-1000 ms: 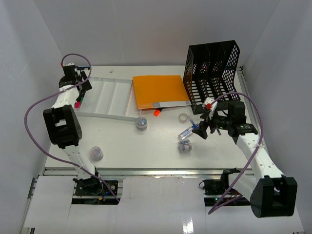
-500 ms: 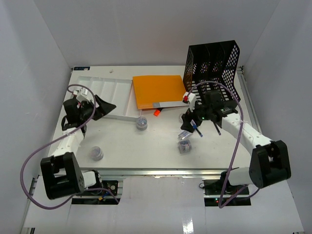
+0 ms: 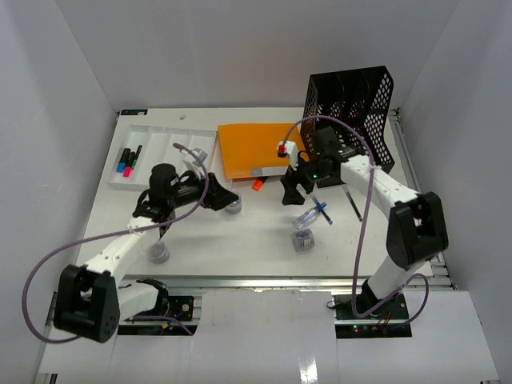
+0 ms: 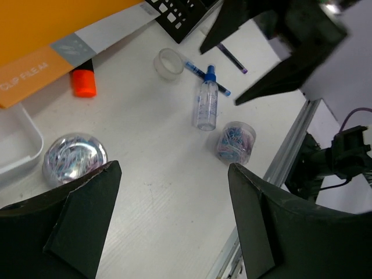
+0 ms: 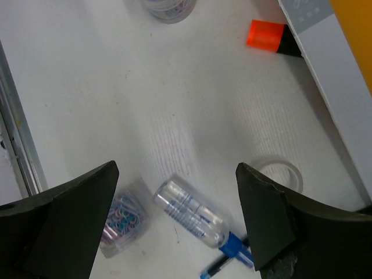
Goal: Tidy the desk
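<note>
White desk (image 3: 224,248) spread beneath both arms, its metal rail (image 3: 256,282) along the near edge. At the far left rear we saw a white compartmented tray (image 3: 160,140) holding a few markers (image 3: 126,164). One clip jar (image 3: 158,253) stood near the front left. The left gripper (image 4: 174,170) hung well above the desk, its fingers spread wide with nothing between them, just beside a second clip jar (image 4: 75,158). Behind it lay an orange folder (image 3: 256,148), with an orange highlighter (image 4: 84,82) at its front edge. The right gripper (image 5: 177,168) hovered over bare desk, fingers likewise wide apart and empty. Near it we noted a tape ring (image 5: 279,174), a clear spray bottle (image 5: 192,212) lying on its side, and a third clip jar (image 5: 122,224). A black mesh file rack (image 3: 348,112) stood at the right rear.
</note>
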